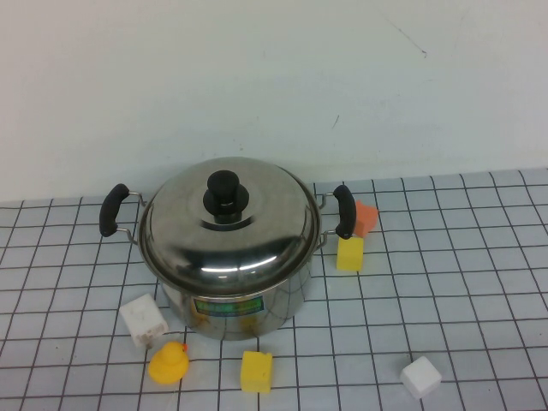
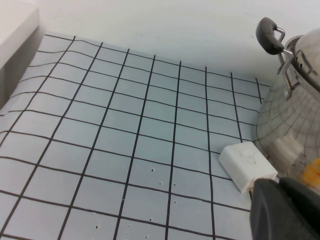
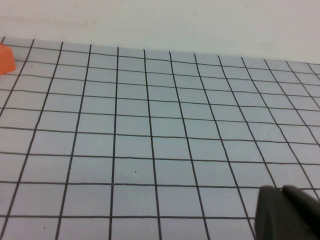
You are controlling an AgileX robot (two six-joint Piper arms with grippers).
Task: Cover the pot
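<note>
The shiny steel pot (image 1: 248, 287) stands mid-table with black side handles (image 1: 112, 209) and a green-yellow label. The domed steel lid (image 1: 257, 231) with a black knob (image 1: 222, 195) sits on it, covering it. Neither gripper shows in the high view. In the left wrist view my left gripper (image 2: 277, 182) is shut and empty, well above the grid mat beside a white block (image 2: 247, 165), with the pot (image 2: 292, 125) just beyond. In the right wrist view my right gripper (image 3: 280, 190) is shut and empty over bare grid mat.
Around the pot lie a white block (image 1: 143, 319), a yellow duck (image 1: 169, 362), a yellow block (image 1: 257, 372), another yellow block (image 1: 349, 253), an orange block (image 1: 366, 217) and a white block (image 1: 420, 377). An orange block (image 3: 5, 59) shows in the right wrist view.
</note>
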